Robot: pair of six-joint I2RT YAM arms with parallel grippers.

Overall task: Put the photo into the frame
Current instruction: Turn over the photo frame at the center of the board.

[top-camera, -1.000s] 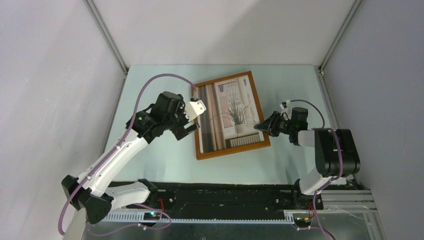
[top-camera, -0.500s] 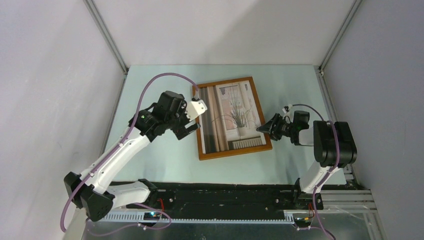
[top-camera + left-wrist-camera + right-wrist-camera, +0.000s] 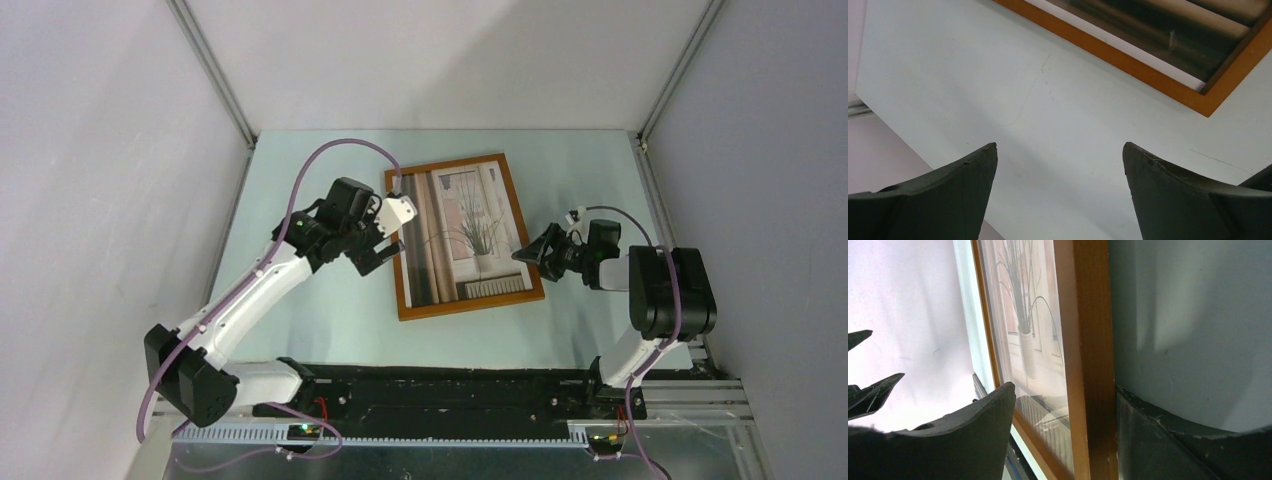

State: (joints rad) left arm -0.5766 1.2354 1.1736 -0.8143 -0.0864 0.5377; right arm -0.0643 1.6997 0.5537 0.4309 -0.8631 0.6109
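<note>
Top view: the photo (image 3: 462, 236) lay face up inside the frame (image 3: 470, 304) at the middle of the desk (image 3: 320, 320). The left tool (image 3: 395, 232) hung over the frame's left rail with its jaws spread wide, holding nothing. The right tool (image 3: 527, 250) sat at the right rail. A careless sideways sweep by either arm could have skidded the frame across the desk, since nothing pinned it.

Left wrist view: the fingers (image 3: 963, 180) stood far apart above bare desk, with a frame corner just beyond them. Dropping straight down looked harmless. Reaching forward first risked clipping that corner and jolting the print loose.

Right wrist view: the jaws were parted, one finger (image 3: 973, 425) over the photo's edge and the other against the rail's outer side, so the rail lay between them, ungripped. I judged this the main hazard. If the arm pulled away before it had cleared the rail, the inner finger could catch the wood or lift the print's edge. Whether the print sat fully flat could not be told.
</note>
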